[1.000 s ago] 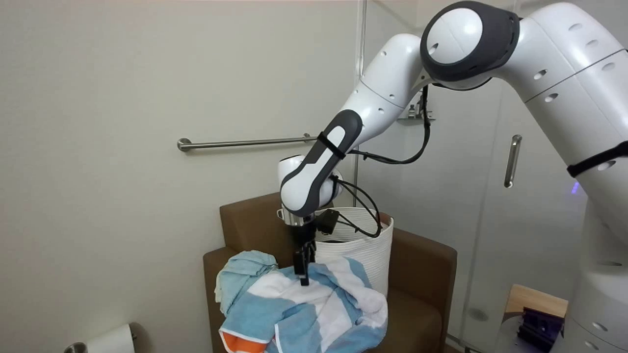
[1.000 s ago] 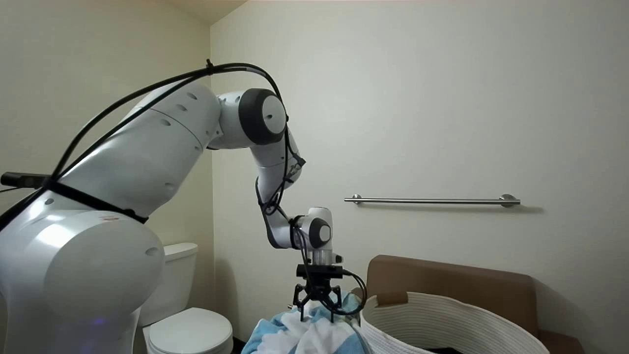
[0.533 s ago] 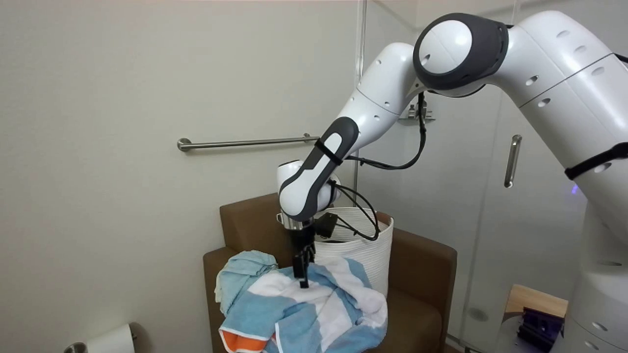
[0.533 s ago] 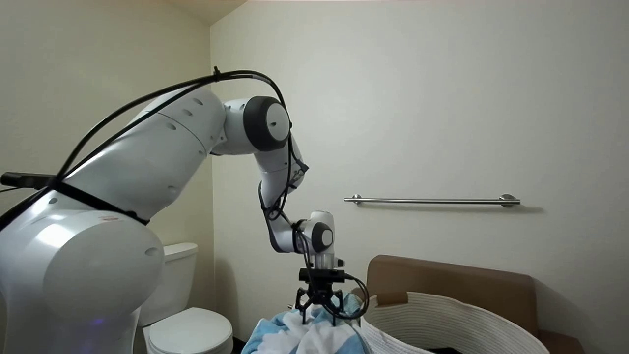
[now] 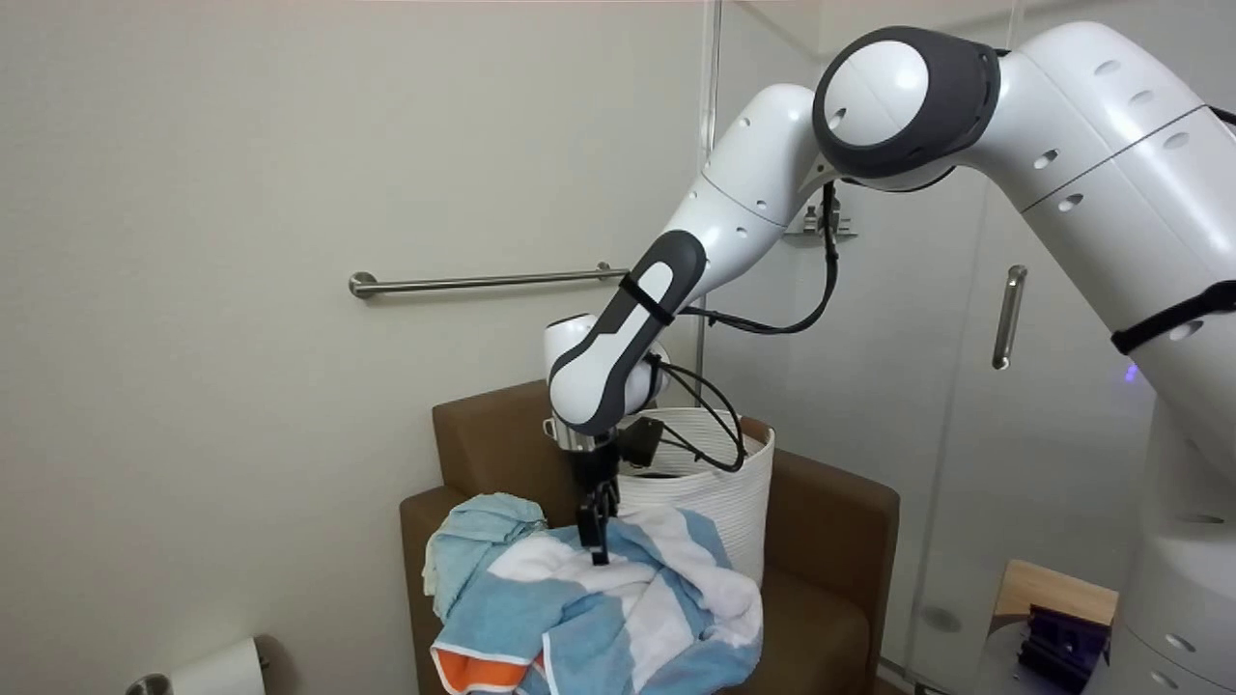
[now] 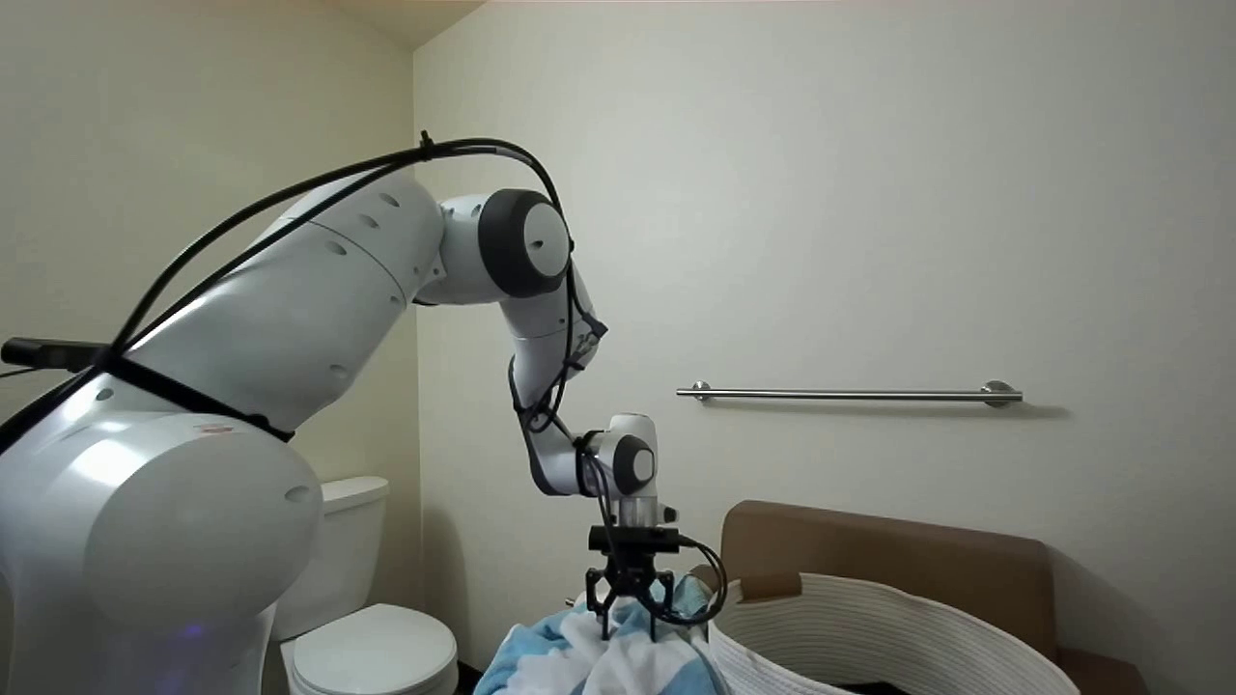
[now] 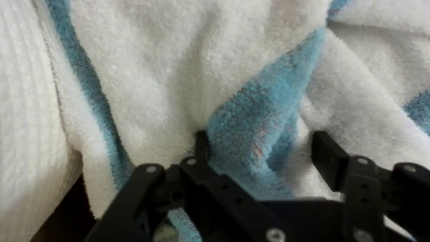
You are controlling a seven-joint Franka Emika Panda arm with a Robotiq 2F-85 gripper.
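A blue and white striped towel (image 5: 628, 608) lies crumpled over the front of a brown armchair, with an orange patch at its lower corner. My black gripper (image 5: 599, 555) points straight down into the top of the heap. In the wrist view, a blue fold of the towel (image 7: 252, 134) rises between the two open fingers. The left finger (image 7: 201, 148) lies against the fold, while a gap separates it from the right finger (image 7: 331, 161). The tips press close to the cloth; how deep they sit is hard to tell.
Right behind the towel stands a white woven basket (image 5: 705, 512) with something dark inside. A pale blue cloth (image 5: 492, 531) rests beside the towel on the armchair (image 5: 830, 618). A metal bar (image 6: 850, 395) is fixed to the wall. The toilet (image 6: 377, 647) stands near the arm's base.
The arm came down slightly toward the towel, then stopped. Since half a second ago the fingers have drawn a little closer together. The towel looks unmoved.
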